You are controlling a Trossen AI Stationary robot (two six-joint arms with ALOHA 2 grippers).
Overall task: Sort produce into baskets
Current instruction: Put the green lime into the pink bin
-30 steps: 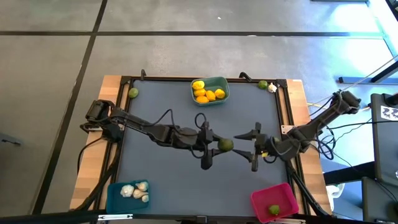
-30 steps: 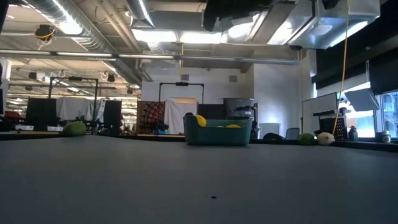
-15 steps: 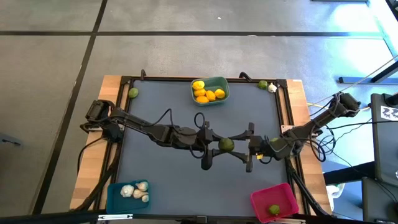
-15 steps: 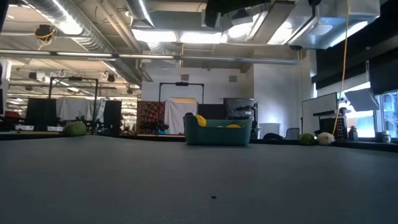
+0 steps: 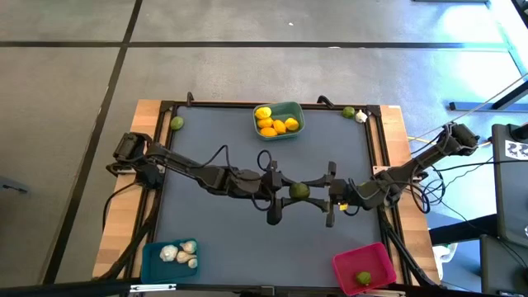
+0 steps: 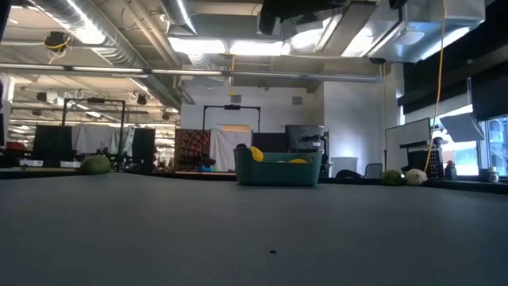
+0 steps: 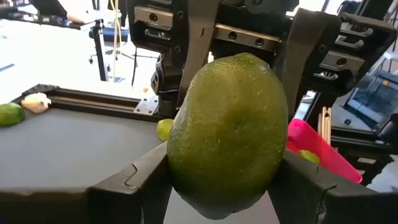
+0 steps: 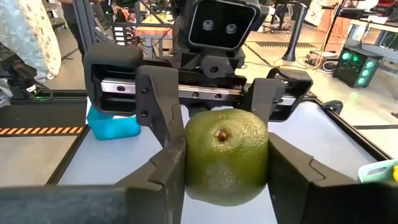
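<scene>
Above the middle of the dark table (image 5: 247,239), a lime (image 5: 299,191) hangs in the air between the two arms, held by the left gripper (image 5: 277,193) with its fingers pressed against the fruit's sides, while the right gripper (image 5: 328,195) faces it from the other side. In the right wrist view that arm's own fingers flank the lime closely and appear to touch it, though I cannot tell whether they bear on it yet. This looks like a mid-air handover, since the pink-red basket (image 5: 363,262) with one lime already in it sits at the near right corner, on the right arm's side. To do it well, the right fingers should close squarely across the fruit's widest part, in the same plane as the left pair with the two sets tip to tip, and the left should let go only once that grip is firm; a round, smooth lime can squirt out of a glancing pinch. The teal-green basket (image 5: 290,110) holds lemons at the far edge, the blue basket (image 5: 153,256) holds garlic bulbs (image 5: 179,254) at the near left, and two more limes and a garlic bulb lie at the far corners.
</scene>
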